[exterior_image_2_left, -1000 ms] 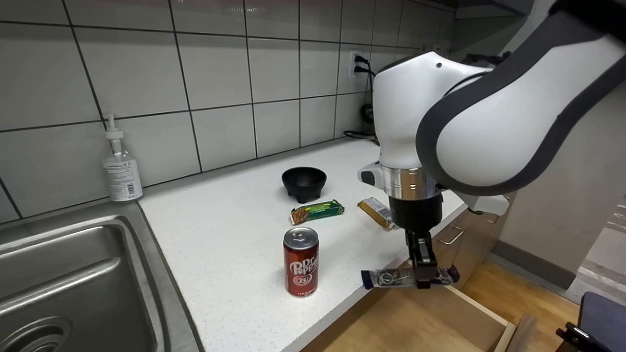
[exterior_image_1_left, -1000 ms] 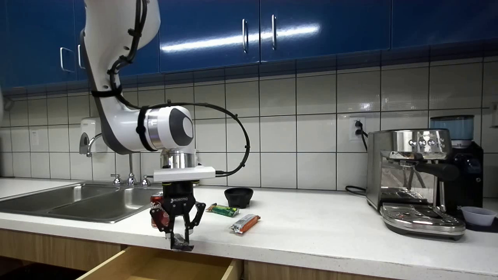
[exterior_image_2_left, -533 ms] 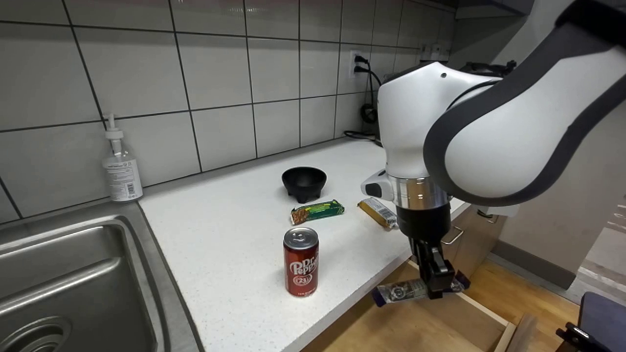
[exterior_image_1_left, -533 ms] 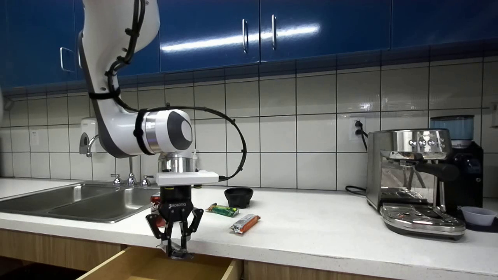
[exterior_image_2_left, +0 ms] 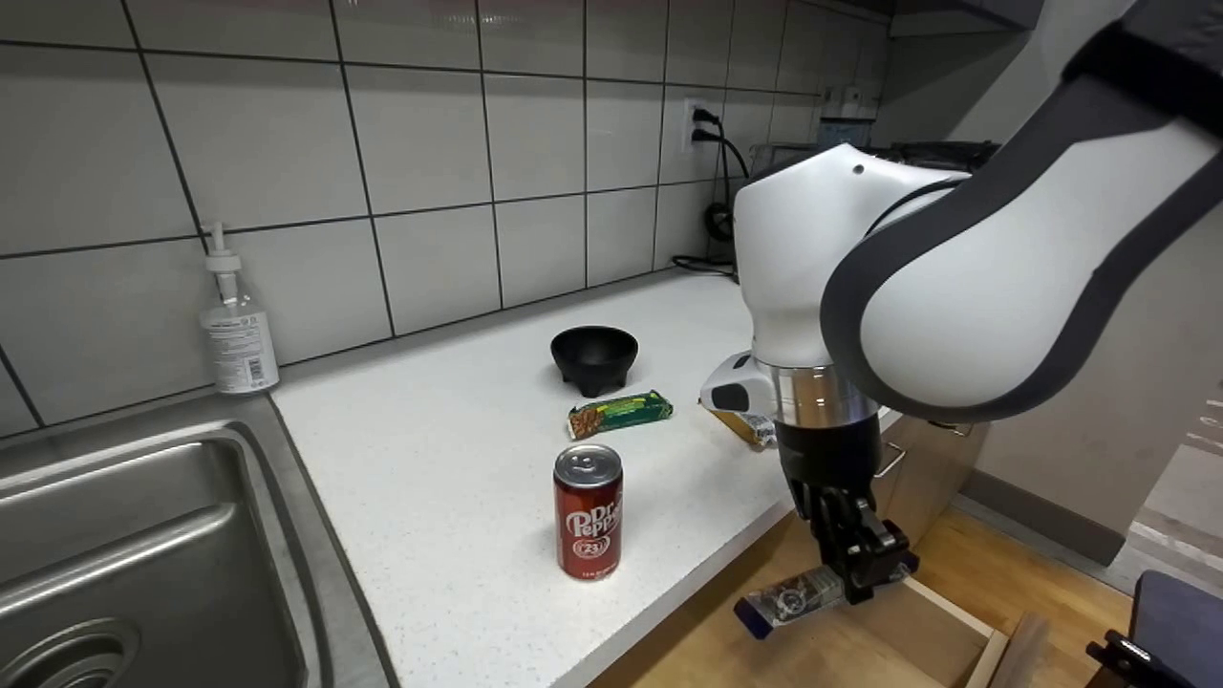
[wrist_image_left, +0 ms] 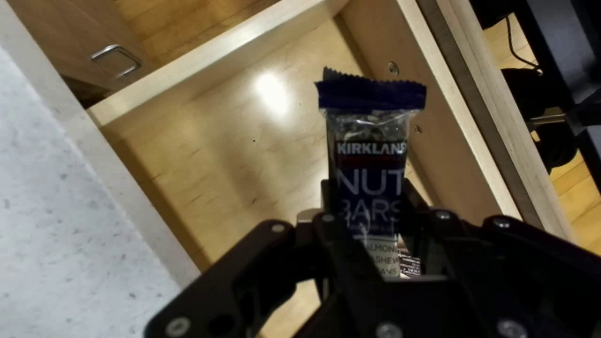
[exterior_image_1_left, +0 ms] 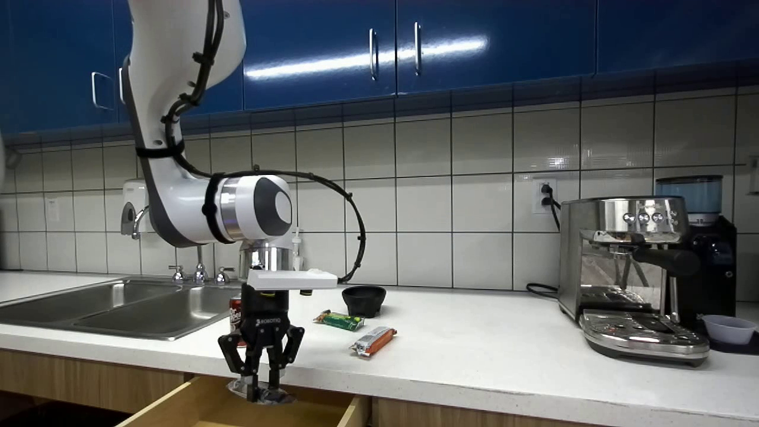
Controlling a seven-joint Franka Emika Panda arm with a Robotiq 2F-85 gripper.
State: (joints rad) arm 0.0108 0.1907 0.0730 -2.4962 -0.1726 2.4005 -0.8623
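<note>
My gripper (wrist_image_left: 368, 199) is shut on a nut bar (wrist_image_left: 371, 155) in a clear wrapper with dark purple ends; in the wrist view its label reads "Kirkland Nut Bars". One end of the bar sticks out past the fingers, while its rear part is partly covered by the gripper. In both exterior views the gripper (exterior_image_2_left: 865, 578) points down just off the counter's front edge, above an open wooden drawer (exterior_image_2_left: 812, 659). A shadow lies on the drawer's bare floor (wrist_image_left: 202, 141) in the wrist view.
On the white counter (exterior_image_2_left: 459, 478) stand a red Dr Pepper can (exterior_image_2_left: 588, 516) and a black bowl (exterior_image_2_left: 594, 358). A green-wrapped bar (exterior_image_2_left: 621, 413) and an orange-wrapped bar (exterior_image_1_left: 373, 341) lie nearby. Left is a steel sink (exterior_image_1_left: 136, 308); right, an espresso machine (exterior_image_1_left: 622, 273).
With the bar held, my gripper has come down lower over the drawer and drifted slightly left in an exterior view. The bar has turned, its purple end now angled downward. The drawer and counter items have stayed put.
</note>
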